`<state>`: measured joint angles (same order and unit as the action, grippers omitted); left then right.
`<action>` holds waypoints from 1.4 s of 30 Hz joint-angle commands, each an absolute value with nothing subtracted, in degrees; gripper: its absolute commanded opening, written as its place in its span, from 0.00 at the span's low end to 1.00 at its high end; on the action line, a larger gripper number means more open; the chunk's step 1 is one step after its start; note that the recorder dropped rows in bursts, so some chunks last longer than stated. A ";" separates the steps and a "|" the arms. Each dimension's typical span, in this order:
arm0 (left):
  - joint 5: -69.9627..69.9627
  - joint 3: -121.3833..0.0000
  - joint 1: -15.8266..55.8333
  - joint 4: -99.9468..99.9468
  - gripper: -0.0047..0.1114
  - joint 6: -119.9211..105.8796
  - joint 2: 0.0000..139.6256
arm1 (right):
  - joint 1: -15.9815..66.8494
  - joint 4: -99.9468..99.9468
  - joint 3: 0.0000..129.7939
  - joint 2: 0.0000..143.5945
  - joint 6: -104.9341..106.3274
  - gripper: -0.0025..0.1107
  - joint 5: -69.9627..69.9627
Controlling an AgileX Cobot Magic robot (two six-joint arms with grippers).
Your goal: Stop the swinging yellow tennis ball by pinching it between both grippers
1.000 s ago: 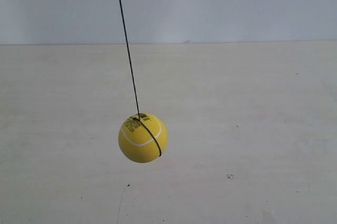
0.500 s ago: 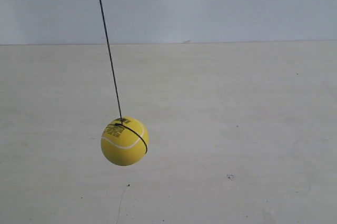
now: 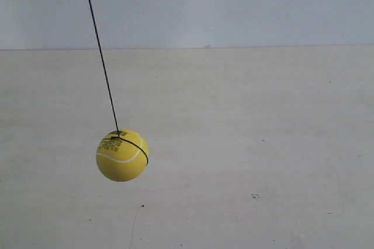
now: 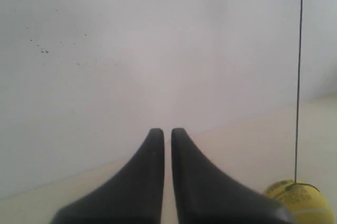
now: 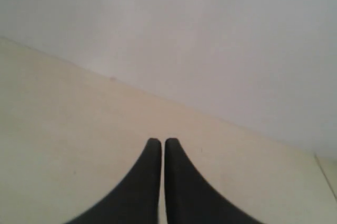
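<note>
Jaws are sitting drawn together on both arms. The left gripper [image 4: 165,132] is reaching out over the pale table [image 3: 263,144] with its two black tapered jaws nearly meeting, only a thin slit showing between them, and they are gripping nothing. The right gripper [image 5: 159,141] is likewise pointing out over the table, its jaws pressed close on nothing.

The yellow tennis ball [image 3: 122,155] is hanging above the table on a thin black string [image 3: 100,56], clear of the table's surface. The string is slanting off the vertical as it is rising from the top of the ball, and a dark line of it is running on around the ball. A white curved seam and a small black printed label are showing on the ball's upper half. In the left wrist view the ball is appearing off to one side of the left gripper, outside its jaws and partly cut by the picture's edge; whether it is touching the jaw I cannot tell.

A plain pale wall [image 3: 234,3] is standing behind the table, meeting the table's far edge in a straight line.
</note>
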<state>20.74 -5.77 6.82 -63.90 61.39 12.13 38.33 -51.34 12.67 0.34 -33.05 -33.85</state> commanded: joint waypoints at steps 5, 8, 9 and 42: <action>29.04 -5.26 7.25 -63.65 0.08 58.01 12.73 | 38.55 -45.76 12.52 0.00 -32.00 0.02 -42.23; 31.30 -5.26 7.25 -63.65 0.08 58.01 12.73 | 38.55 -45.76 12.52 0.00 -32.00 0.02 -42.23; 31.70 -5.26 7.25 -63.65 0.08 58.01 12.73 | 38.55 -45.76 12.52 0.00 -32.00 0.02 -42.23; 31.68 -5.26 7.25 -63.65 0.08 58.01 12.73 | 38.55 -47.62 12.52 0.00 -32.02 0.02 -42.25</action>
